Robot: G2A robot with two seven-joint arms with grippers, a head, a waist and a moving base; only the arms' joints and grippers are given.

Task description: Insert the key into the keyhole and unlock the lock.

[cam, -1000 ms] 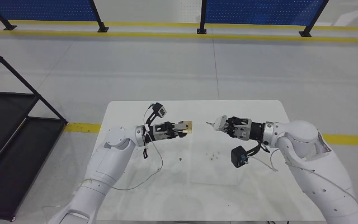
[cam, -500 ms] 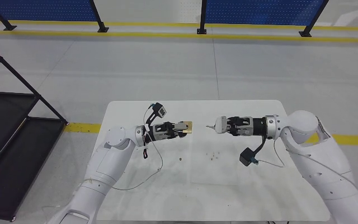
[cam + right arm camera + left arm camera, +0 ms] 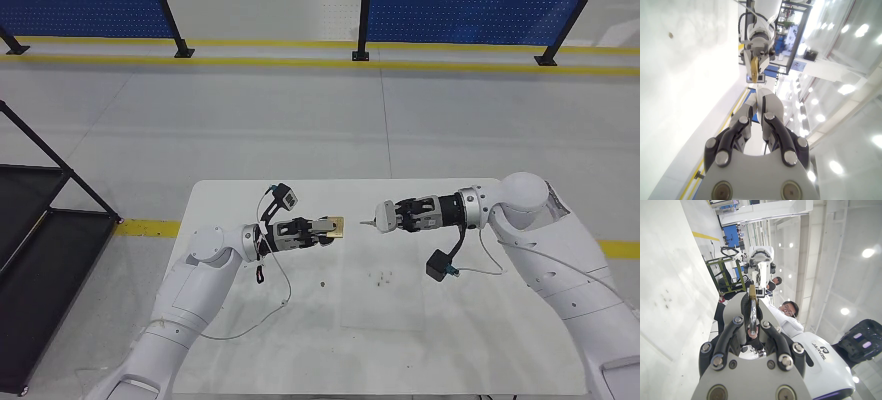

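Mid-frame above the table (image 3: 330, 330), the left gripper (image 3: 324, 229) clamped the brass lock (image 3: 338, 227) by its shackle (image 3: 753, 313); the right gripper (image 3: 388, 217), pinching the key (image 3: 374, 222), faced it, just apart. Any misalignment could jam the key tip or twist the lock loose.

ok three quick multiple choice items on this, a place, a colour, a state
1. The lock is: A) on the table B) in the left gripper C) on the rack
2. Its body is: A) red B) brass C) black
3. The key is: A) in the keyhole B) on the table C) in the right gripper, apart from the lock
Answers: B, shackle clamped between the fingers; B, seen in both wrist views; C, a gap separates them in the top view.
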